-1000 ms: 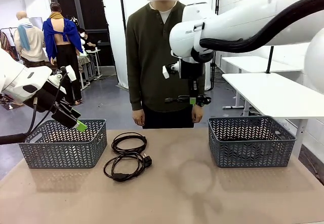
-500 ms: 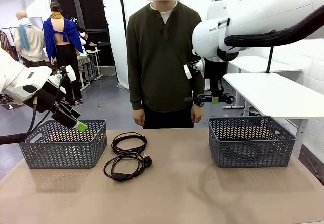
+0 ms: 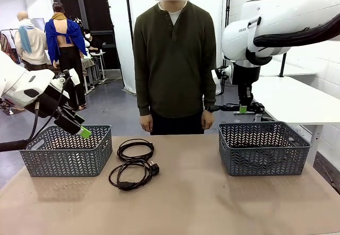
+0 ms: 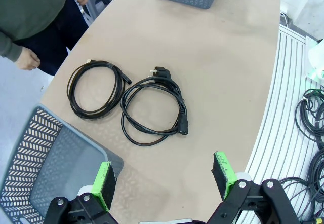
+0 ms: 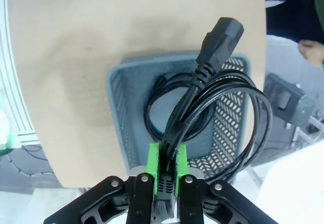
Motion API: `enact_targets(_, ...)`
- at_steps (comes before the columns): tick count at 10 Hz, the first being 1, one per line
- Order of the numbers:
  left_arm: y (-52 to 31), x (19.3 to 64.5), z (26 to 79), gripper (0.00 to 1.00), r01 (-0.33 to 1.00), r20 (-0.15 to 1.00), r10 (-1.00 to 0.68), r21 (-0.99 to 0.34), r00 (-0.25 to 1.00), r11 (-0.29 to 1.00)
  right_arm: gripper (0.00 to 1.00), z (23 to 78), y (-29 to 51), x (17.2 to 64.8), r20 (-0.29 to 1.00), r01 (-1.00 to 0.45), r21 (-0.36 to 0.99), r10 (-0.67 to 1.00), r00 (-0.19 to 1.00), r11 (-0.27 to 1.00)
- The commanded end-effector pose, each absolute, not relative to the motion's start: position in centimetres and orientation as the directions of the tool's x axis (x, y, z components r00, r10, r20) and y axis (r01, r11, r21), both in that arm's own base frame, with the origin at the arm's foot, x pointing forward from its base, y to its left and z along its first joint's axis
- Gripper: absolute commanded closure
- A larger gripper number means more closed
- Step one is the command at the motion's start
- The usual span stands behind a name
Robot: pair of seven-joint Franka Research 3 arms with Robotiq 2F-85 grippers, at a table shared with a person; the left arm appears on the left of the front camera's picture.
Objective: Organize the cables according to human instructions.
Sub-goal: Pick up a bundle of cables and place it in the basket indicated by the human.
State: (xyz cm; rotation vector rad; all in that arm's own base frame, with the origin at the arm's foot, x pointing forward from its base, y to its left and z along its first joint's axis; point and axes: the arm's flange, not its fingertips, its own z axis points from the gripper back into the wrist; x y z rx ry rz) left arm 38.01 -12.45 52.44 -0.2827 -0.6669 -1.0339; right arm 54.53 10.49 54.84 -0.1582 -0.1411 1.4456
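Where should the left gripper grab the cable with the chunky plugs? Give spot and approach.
Grip the cable on the arc nearest the left gripper, from above: it lies flat on the table, and that arc is clear of plugs and the other coil.

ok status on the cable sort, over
right gripper shut on a coiled cable, above the right basket. left gripper open by the left basket. thin coil and plugged coil on the table. drop path clear.

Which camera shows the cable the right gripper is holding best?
The right wrist view: the held cable hangs large, clamped in the right gripper above a basket. In the front view the cable is small and edge-on. The left wrist view faces the coils on the table.
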Motion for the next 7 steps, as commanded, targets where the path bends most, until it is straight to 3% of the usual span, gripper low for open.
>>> enact_targets(1, -12.21, 38.12, 52.24, 0.00, 0.870, 0.641, -0.693, 0.079, 0.330, 0.487, 1.00, 54.26, 10.39, 53.61, 0.015, -0.976, -0.200, 0.997, 0.082, 0.083)
enact_targets(7, -12.21, 38.12, 52.24, 0.00, 0.870, 0.641, -0.693, 0.079, 0.330, 0.487, 1.00, 54.58, 10.43, 54.29, -0.002, -0.975, -0.187, 0.993, 0.120, 0.118)
